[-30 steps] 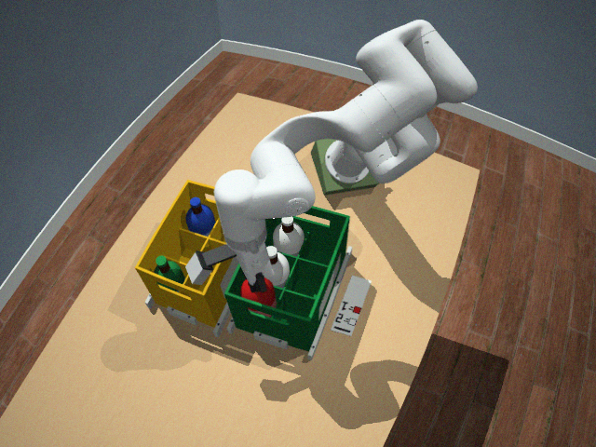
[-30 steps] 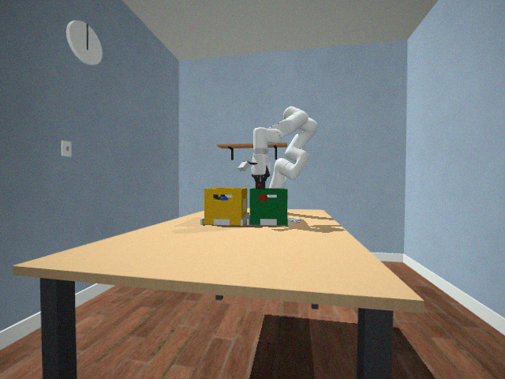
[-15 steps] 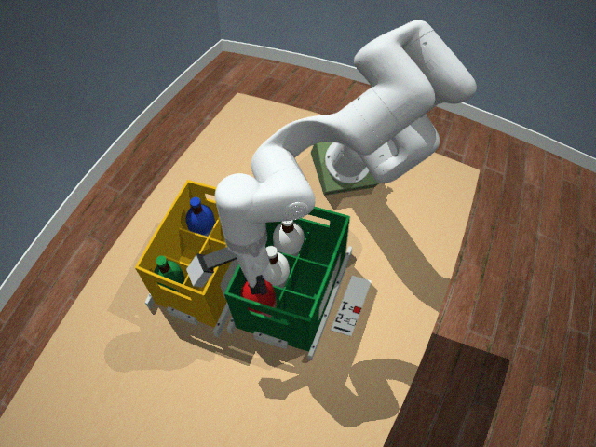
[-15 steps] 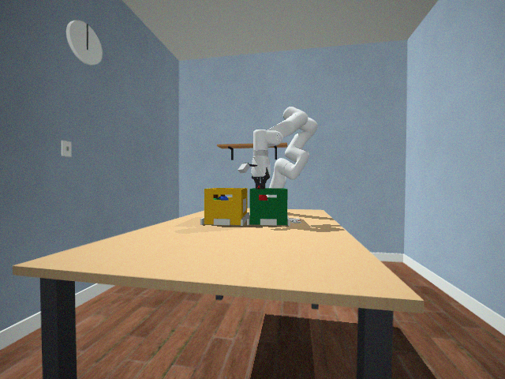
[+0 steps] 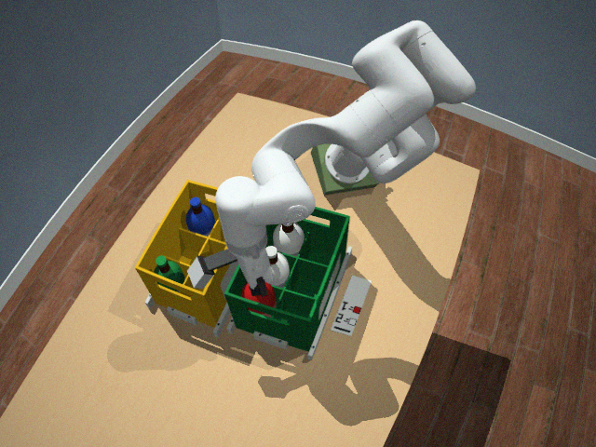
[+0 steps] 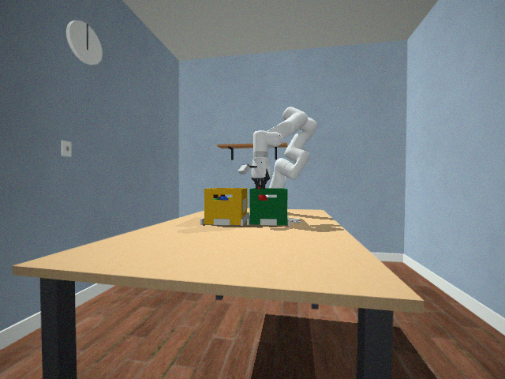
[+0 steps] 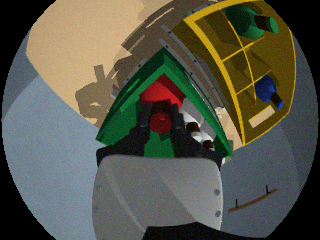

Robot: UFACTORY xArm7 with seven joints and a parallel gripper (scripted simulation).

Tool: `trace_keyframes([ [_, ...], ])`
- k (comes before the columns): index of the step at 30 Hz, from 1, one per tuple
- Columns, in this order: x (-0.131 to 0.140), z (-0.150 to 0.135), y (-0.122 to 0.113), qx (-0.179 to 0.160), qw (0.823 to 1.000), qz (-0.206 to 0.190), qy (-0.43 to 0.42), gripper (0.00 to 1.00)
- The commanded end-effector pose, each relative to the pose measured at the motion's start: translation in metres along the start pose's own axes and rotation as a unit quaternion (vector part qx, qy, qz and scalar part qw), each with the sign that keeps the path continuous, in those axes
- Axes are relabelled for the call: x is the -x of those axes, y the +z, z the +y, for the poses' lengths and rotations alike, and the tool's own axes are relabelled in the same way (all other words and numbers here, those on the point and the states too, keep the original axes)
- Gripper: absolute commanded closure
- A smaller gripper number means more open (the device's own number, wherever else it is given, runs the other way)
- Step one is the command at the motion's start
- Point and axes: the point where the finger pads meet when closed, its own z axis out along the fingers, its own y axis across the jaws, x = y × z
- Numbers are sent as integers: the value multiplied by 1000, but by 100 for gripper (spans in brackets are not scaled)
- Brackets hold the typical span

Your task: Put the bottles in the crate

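Observation:
My gripper (image 5: 260, 287) is shut on the neck of the red bottle (image 5: 259, 295), which stands upright in the front left cell of the green crate (image 5: 289, 278). The wrist view shows the fingers around the red bottle's cap, with the red bottle (image 7: 162, 94) low inside the green crate (image 7: 140, 110). Two white bottles (image 5: 288, 237) (image 5: 275, 265) stand in the green crate's cells behind it. The yellow crate (image 5: 185, 250) holds a blue bottle (image 5: 198, 215) and a green bottle (image 5: 167, 269). The pick list (image 5: 352, 304) lies right of the green crate, showing a red and a white mark.
The two crates stand side by side, almost touching. The arm's base (image 5: 344, 168) sits on a green plate behind the crates. In the exterior view the crates (image 6: 245, 205) stand at the far end of the table.

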Motion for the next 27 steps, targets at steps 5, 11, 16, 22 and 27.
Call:
trace_keyframes([
  [5,-1,0,3,-1,1000,2,0,100],
  [11,-1,0,5,-1,1000,2,0,100],
  [16,-1,0,7,-1,1000,2,0,100],
  [22,-1,0,10,-1,1000,2,0,100],
  [27,-1,0,12,-1,1000,2,0,100],
])
